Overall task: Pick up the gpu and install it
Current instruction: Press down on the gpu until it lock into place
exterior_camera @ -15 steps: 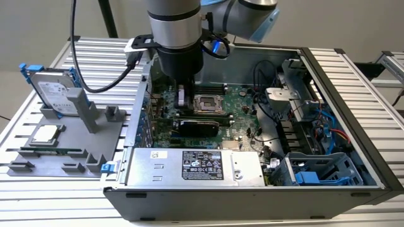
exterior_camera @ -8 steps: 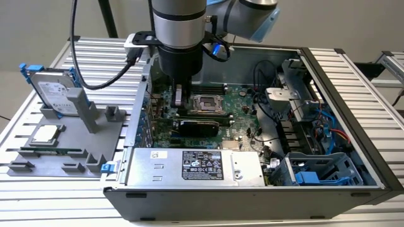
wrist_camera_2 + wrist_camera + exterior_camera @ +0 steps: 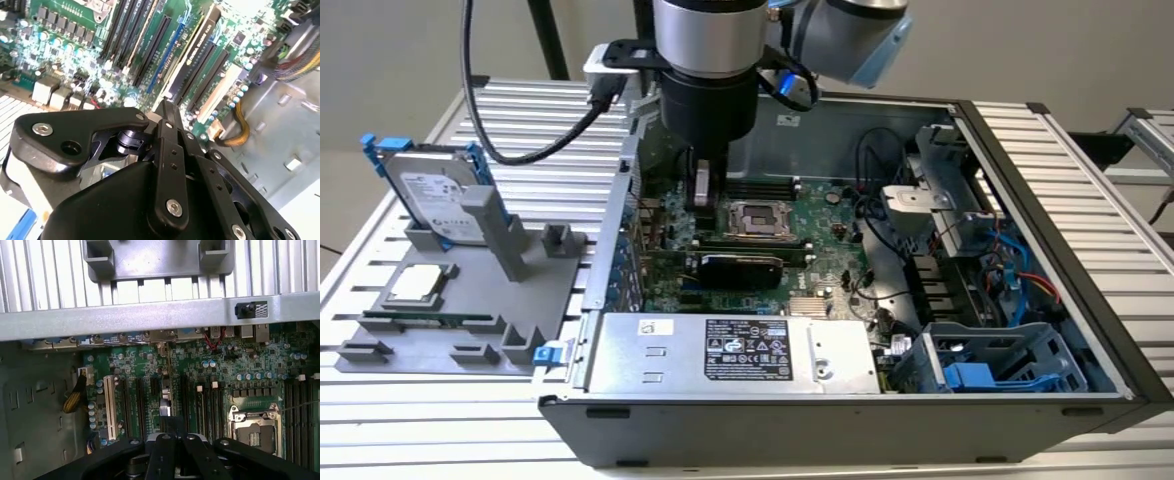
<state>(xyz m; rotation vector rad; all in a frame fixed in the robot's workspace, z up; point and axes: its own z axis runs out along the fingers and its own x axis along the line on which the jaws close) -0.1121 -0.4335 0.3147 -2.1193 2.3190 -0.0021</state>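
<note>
One grey parts tray (image 3: 447, 345) lies on the slatted surface (image 3: 520, 130) at the exterior view's left. A silver hard drive in a blue frame (image 3: 434, 195) stands upright in the tray, with a square processor chip (image 3: 424, 284) and narrow green memory sticks (image 3: 427, 322) lying flat nearer the camera.

Right of the tray sits the open computer case (image 3: 1067, 250), with its motherboard (image 3: 821, 215) facing up. The arm reaches down into the case near its rear wall. Its end effector (image 3: 703, 192) hangs just over the board beside the bare processor socket (image 3: 754, 216). Both wrist views show the end effector (image 3: 167, 106) (image 3: 165, 409) with its fingers drawn narrow, tips together, and nothing visible between them.

The gpu (image 3: 742, 268) is already on the motherboard among the expansion slots. It lies just nearer the camera than the socket and apart from the end effector. Its black shroud shows, and its long axis runs left to right across the exterior view, parallel to the slots. In the second wrist view the gpu (image 3: 198, 56) appears as a long strip standing on edge between the dark slots.

Nearer the camera lies the silver power supply (image 3: 727, 352). At the exterior view's right are a drive cage with blue clips (image 3: 994, 365) and loose cables (image 3: 1014, 265).
</note>
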